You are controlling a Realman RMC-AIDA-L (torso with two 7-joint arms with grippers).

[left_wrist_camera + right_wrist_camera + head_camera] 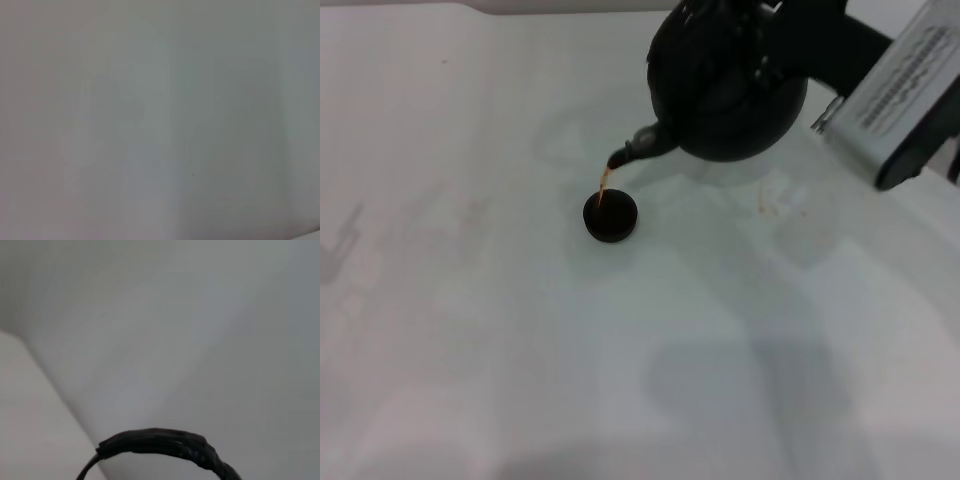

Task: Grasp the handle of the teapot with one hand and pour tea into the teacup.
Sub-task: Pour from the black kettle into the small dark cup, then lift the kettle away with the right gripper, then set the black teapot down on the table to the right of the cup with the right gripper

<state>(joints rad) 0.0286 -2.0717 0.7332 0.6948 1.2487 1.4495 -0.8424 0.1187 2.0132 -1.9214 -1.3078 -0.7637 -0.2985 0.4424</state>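
Black teapot (725, 85) tilted, handle (165, 445) clamped in right end effector (760, 35), tea entering teacup (610, 216)

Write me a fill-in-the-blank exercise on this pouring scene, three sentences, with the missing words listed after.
1. The right gripper holds the teapot up by its ____.
2. A thin brown stream runs from the spout down into the ____.
3. The teapot is tilted with its spout pointing toward the robot's ____ side.

Missing words: handle; teacup; left

The handle shows in the right wrist view; the teacup stands on the table.
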